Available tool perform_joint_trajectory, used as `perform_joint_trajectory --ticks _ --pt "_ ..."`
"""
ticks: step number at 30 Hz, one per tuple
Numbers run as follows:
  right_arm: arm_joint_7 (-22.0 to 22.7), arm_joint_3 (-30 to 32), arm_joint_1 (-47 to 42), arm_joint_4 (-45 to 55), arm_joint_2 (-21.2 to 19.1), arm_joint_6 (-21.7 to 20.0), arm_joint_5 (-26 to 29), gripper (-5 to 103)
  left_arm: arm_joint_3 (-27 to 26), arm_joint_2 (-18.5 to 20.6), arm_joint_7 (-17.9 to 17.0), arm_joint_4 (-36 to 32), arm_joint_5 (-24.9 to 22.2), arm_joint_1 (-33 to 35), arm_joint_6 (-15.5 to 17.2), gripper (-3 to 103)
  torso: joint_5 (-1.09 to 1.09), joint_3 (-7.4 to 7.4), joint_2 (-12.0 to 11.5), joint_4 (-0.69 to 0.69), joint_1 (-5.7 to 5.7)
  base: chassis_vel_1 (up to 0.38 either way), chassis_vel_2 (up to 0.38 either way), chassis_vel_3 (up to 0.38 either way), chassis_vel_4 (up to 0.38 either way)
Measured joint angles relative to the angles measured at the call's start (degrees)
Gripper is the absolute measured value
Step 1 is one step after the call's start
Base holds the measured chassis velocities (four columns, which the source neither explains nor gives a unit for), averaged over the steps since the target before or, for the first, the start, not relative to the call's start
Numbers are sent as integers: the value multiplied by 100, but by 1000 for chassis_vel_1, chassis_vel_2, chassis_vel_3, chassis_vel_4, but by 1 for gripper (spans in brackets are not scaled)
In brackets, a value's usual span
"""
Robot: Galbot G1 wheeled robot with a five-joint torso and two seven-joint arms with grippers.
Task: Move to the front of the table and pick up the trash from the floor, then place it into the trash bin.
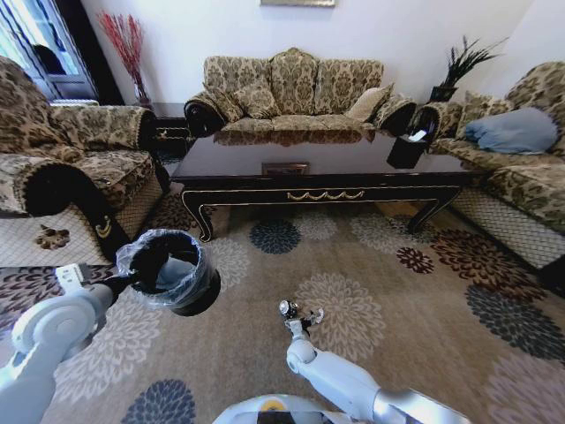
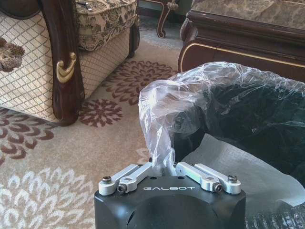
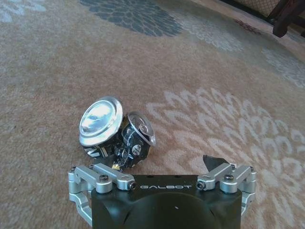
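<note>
Now both grippers are at work above the patterned carpet (image 1: 371,265), in front of the dark coffee table (image 1: 327,190).
Left gripper (image 2: 169,168) is pinched together on the clear liner of the black trash bin (image 1: 172,269), holding it up; white paper (image 2: 238,164) lies inside. Right gripper (image 3: 162,167) has its fingers spread apart, a crushed silver-and-dark can (image 3: 114,131) against one finger.

Crushed silver can (image 3: 114,133) on carpet (image 3: 200,71), lined bin (image 1: 172,269) lifted
</note>
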Motion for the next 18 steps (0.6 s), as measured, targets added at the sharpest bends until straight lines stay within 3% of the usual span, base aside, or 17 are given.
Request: perform_joint_trajectory --ticks 9,12,15,16,18 --pt "-273 42 6 -72 31 164 -122 79 16 -8 -4 18 16 2 0 2 0 0 0 0 0 0 0 0 0" --pt "-387 37 -5 -85 28 253 -233 62 28 -9 -5 31 27 -2 0 2 0 0 0 0 0 0 0 0 0" --pt "-436 35 -9 -87 21 299 -280 62 30 -8 -5 38 30 -5 0 2 0 0 0 0 0 0 0 0 0" --pt "-444 34 -10 -86 18 307 -285 51 31 -9 -5 40 31 -6 0 2 0 0 0 0 0 0 0 0 0" --pt "-471 32 -12 -67 7 336 -293 39 35 -11 -5 43 34 -7 0 2 0 0 0 0 0 0 0 0 0"
